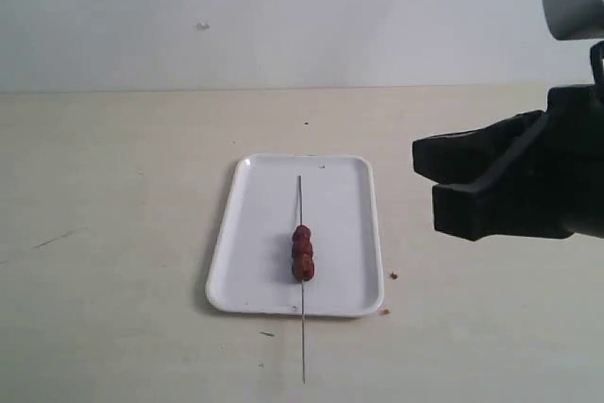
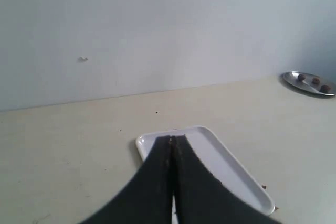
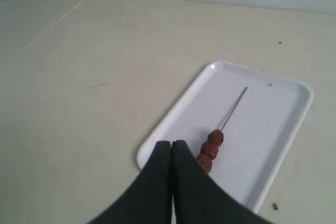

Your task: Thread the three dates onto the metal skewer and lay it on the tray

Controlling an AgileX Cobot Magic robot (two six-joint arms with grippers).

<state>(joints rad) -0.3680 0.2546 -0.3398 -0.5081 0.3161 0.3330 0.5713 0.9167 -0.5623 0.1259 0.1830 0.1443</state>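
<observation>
- We see the three dates (image 1: 302, 253) threaded in a tight row, touching one another, on the metal skewer (image 1: 300, 197). The skewer lies flat in the white tray (image 1: 253, 233).
- In the exterior view the skewer runs from 12 o'clock to 6 o'clock down the tray's middle. The dates sit toward the 6 o'clock half. The bare end crosses the 6 o'clock rim and rests on the tabletop (image 1: 113, 233), because the rod is longer than the tray.
- We judge the task to be done, or all but done: nothing grips the skewer, and it rests by its own weight.
- The right hand (image 3: 171, 143) has its fingers pressed together on nothing. It hangs at 3 o'clock of the tray, apart from it and above the surface, which we read as standing clear of the finished work.
- The left hand (image 2: 171, 140) is likewise pressed together and empty. Its own camera looks across the tray, and the exterior view does not show it.
- The tabletop is pale, matte and beige, with faint scuffs and dark specks. A few reddish crumbs (image 1: 394, 276) lie just off the tray's corner at about 4 o'clock.
- Behind it rises a plain whitish wall (image 1: 283, 16) with one small speck (image 1: 202, 25).
- The left wrist view shows a round metal dish (image 2: 310, 83) far off, holding three small dark pieces.
</observation>
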